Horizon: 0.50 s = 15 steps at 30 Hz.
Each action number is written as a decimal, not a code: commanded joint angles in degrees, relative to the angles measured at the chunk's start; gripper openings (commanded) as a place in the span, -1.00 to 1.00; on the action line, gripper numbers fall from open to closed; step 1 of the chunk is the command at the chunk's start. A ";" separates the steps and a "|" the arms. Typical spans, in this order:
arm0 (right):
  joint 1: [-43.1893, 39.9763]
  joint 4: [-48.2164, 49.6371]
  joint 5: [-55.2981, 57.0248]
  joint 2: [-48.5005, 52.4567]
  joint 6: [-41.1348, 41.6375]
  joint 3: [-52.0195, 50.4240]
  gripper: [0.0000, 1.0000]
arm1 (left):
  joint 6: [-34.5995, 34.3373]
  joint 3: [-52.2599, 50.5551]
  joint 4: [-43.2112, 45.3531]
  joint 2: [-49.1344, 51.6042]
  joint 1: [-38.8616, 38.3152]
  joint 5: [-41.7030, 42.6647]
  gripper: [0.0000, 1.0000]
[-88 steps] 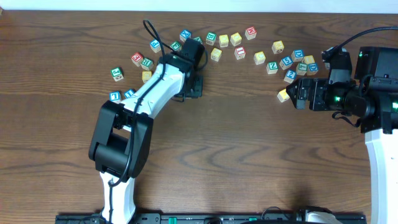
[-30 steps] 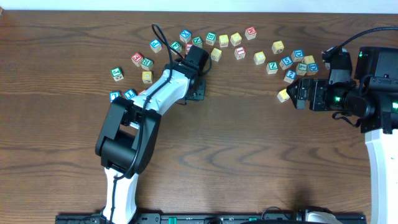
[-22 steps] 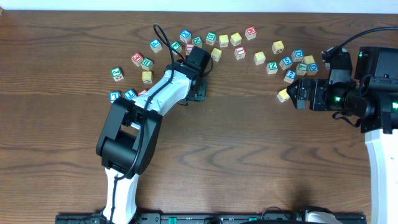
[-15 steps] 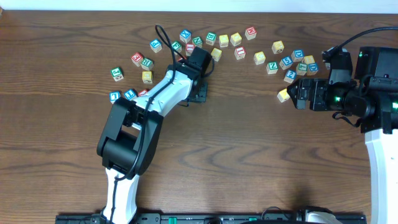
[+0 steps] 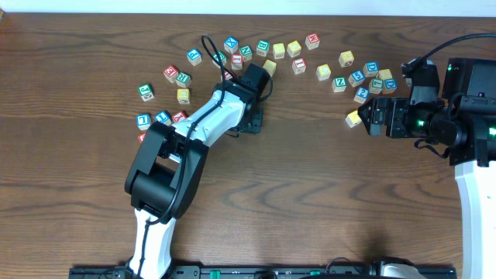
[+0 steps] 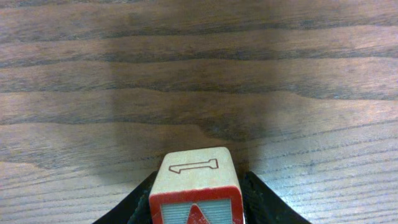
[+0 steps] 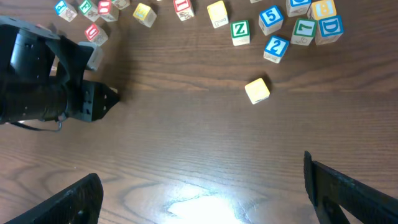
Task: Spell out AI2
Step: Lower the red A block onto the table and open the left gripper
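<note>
My left gripper (image 5: 251, 121) is opening around a wooden block with a red-framed face (image 6: 196, 177). An outlined "1" shows on the block's top side. The gripper hangs over bare wood just below the block cluster, and hides the block in the overhead view. My right gripper (image 5: 373, 116) is open and empty at the right, its fingers wide apart in the right wrist view (image 7: 205, 199). A plain yellow block (image 5: 353, 118) lies just left of it and shows in the right wrist view too (image 7: 257, 89). A blue "2" block (image 7: 275, 48) lies beyond it.
Several letter and number blocks are scattered along the far side of the table, from a green one (image 5: 145, 91) at the left to a blue one (image 5: 389, 84) at the right. A red "I" block (image 5: 299, 66) sits mid-row. The left arm (image 7: 43, 81) shows in the right wrist view.
My left gripper has moved down and slightly toward the table's middle, carrying its block away from the cluster. The right arm has not moved.
</note>
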 commanded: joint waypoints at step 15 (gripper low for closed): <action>-0.13 0.20 0.07 -0.09 0.13 0.92 0.99 | -3.72 -0.74 -0.79 1.51 -0.15 0.57 0.22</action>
